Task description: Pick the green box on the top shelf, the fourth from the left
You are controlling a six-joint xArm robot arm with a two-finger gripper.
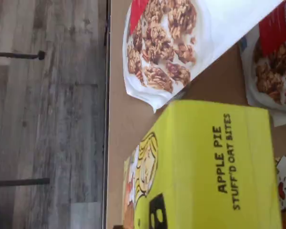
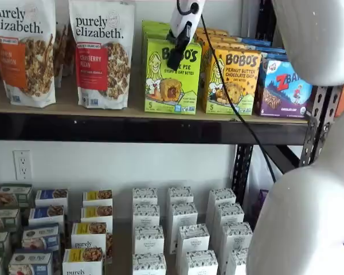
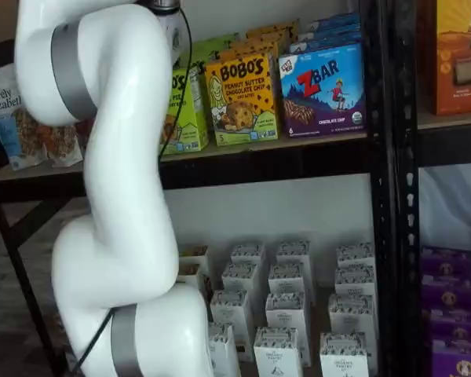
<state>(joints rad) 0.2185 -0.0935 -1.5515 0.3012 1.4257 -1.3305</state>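
The green box stands upright at the front of the top shelf, with more of its kind lined up behind it. My gripper hangs from above over the box's upper front; one black finger crosses the "BOBO'S" lettering. Only that finger shows, side-on. Nothing is gripped and the jaws stand wide. In the wrist view the green box fills the near part, its "APPLE PIE STUFF'D OAT BITES" panel facing the camera. In a shelf view the box is partly hidden by my arm.
Beside the green box stand a cranberry granola bag and an orange-yellow Bobo's box, then a blue ZBar box. A black cable trails down past the shelf rail. Small white cartons fill the lower shelf.
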